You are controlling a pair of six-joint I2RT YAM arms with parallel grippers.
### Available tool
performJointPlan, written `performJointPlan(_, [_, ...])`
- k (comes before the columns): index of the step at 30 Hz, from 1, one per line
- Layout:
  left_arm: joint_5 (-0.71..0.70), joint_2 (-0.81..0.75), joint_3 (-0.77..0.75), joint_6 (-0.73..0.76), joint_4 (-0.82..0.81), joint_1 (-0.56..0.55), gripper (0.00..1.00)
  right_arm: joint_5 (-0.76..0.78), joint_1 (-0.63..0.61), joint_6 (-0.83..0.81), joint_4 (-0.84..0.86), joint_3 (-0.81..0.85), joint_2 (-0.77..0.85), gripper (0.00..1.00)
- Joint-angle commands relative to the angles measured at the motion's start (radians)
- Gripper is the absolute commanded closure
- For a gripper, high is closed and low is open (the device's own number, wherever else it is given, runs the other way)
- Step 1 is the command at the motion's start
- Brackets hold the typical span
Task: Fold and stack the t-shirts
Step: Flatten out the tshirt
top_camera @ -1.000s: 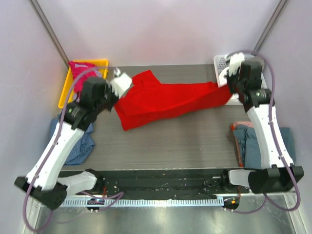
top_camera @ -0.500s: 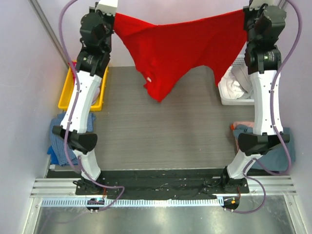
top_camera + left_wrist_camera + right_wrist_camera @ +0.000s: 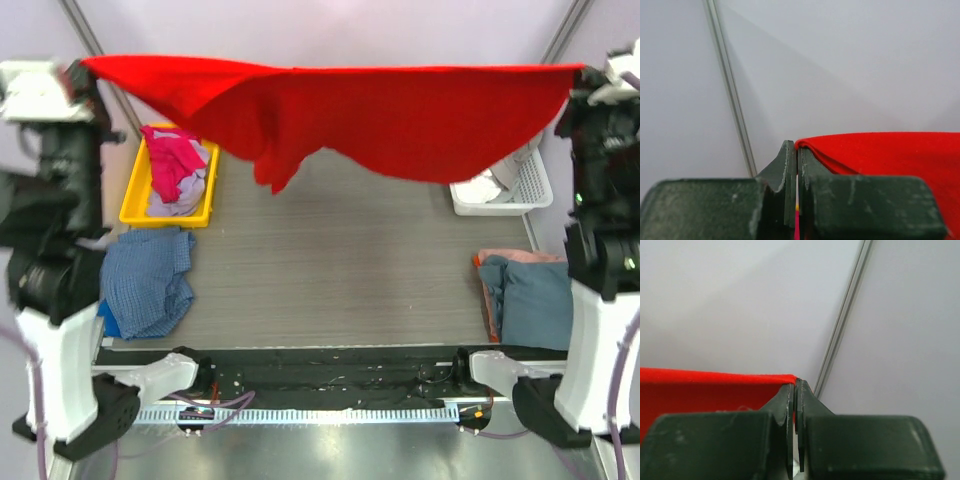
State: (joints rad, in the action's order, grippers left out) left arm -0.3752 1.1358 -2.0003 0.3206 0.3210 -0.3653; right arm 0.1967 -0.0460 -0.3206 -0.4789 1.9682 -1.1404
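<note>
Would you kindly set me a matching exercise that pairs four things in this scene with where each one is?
Things:
1. red t-shirt
2. yellow bin
3. white basket
4. teal folded pile

Places:
A. right edge of the table, near side
B. stretched in the air between the left tool and the right tool
C. right edge of the table, far side
D. left edge of the table, far side

Pairs: 1-B, 2-D, 3-C, 4-A
</note>
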Motion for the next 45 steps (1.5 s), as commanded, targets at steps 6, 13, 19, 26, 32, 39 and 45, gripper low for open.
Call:
performJointPlan(6, [0.067, -0.189, 0.093, -0.104, 0.187, 0.014, 1.0, -0.031, 0.005, 0.057, -0.228, -0.034, 0.157, 0.99])
performJointPlan(13, [-0.037, -0.05, 0.104, -0.052, 0.035, 0.012, 1.0, 0.018, 0.005, 0.002, -0.147, -0.09, 0.072, 0.99])
performJointPlan(19, [-0.074, 0.319, -0.101, -0.032, -0.122, 0.075, 1.0, 0.041, 0.005, 0.008, 0.006, -0.022, -0.157, 0.99])
performJointPlan(26, [-0.077, 0.803, -0.693, -0.112, -0.184, 0.19, 1.0, 0.072, 0.006, 0.006, 0.043, 0.441, -0.603, 0.99])
performJointPlan(32, [-0.073, 0.786, -0.638, -0.117, -0.23, 0.197, 1.0, 0.083, 0.005, -0.006, 0.103, 0.621, -0.688, 0.99])
performJointPlan(39, [-0.053, 0.648, -0.488, -0.159, -0.145, 0.206, 1.0, 0.064, 0.006, 0.014, 0.171, 0.15, -0.426, 0.99])
performJointPlan(45, [0.007, 0.503, -0.264, -0.218, -0.054, 0.204, 1.0, 0.05, 0.006, 0.023, 0.247, -0.276, -0.236, 0.99])
